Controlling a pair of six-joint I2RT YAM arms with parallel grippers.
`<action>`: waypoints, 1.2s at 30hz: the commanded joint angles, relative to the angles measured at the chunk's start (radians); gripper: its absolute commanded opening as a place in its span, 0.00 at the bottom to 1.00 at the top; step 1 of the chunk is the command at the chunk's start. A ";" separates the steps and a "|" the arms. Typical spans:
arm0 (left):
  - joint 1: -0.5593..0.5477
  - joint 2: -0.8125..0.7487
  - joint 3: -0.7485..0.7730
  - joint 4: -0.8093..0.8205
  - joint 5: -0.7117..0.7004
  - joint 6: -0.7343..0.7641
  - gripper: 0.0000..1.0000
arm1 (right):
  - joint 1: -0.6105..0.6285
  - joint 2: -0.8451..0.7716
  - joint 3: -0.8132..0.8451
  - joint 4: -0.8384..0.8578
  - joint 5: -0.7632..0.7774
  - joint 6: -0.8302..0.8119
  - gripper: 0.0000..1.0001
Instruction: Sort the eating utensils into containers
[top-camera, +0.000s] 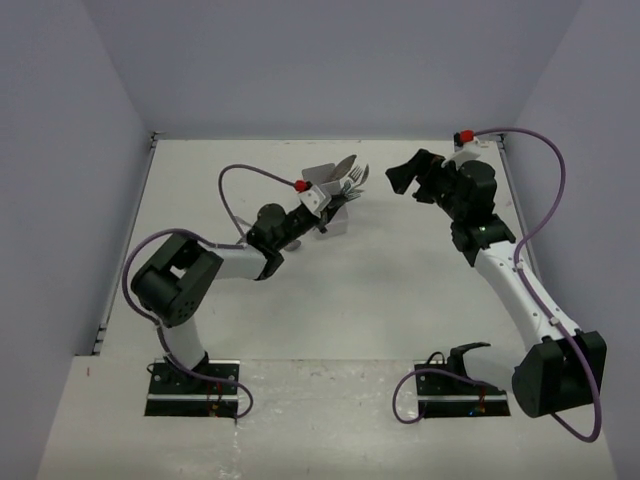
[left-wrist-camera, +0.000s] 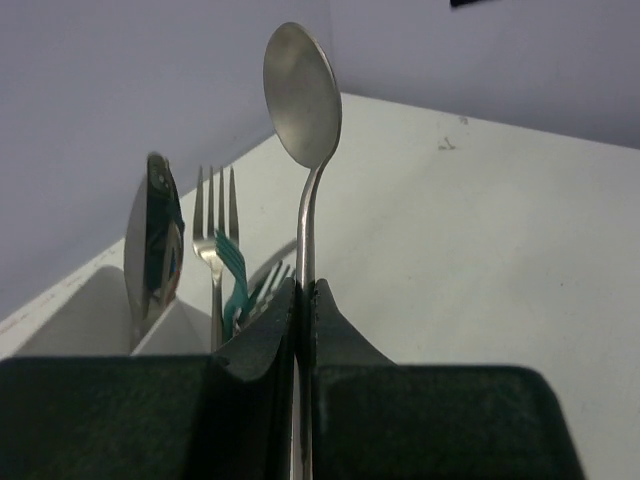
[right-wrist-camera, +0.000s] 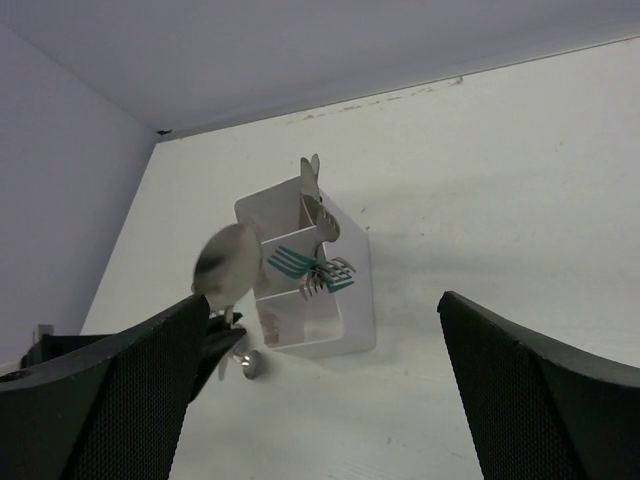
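Note:
My left gripper (left-wrist-camera: 305, 290) is shut on the handle of a silver spoon (left-wrist-camera: 302, 95), held upright with its bowl up, just beside the white compartment box (left-wrist-camera: 80, 310). In the top view the left gripper (top-camera: 330, 208) sits at the box (top-camera: 318, 178) at the table's back middle. The box holds a silver spoon (left-wrist-camera: 152, 240), a silver fork (left-wrist-camera: 215, 225) and a teal fork (left-wrist-camera: 235, 275). In the right wrist view the box (right-wrist-camera: 350, 300) shows teal and silver forks (right-wrist-camera: 312, 268) in its middle compartment, with the held spoon (right-wrist-camera: 228, 265) left of it. My right gripper (top-camera: 408, 180) is wide open and empty, right of the box.
The grey side and back walls close in the white table (top-camera: 400, 290). The right arm's purple cable (top-camera: 555, 190) loops near the right wall. The left arm's cable (top-camera: 235, 180) arcs over the table left of the box.

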 joint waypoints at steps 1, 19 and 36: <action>0.006 0.098 -0.076 0.489 -0.041 -0.018 0.00 | -0.014 -0.031 -0.003 0.032 0.044 -0.002 0.99; 0.012 0.117 -0.047 0.674 0.037 -0.011 0.00 | -0.037 -0.024 -0.004 0.026 0.066 -0.025 0.99; 0.046 0.291 0.232 0.689 0.078 0.008 0.00 | -0.055 0.021 0.026 0.017 0.046 -0.025 0.99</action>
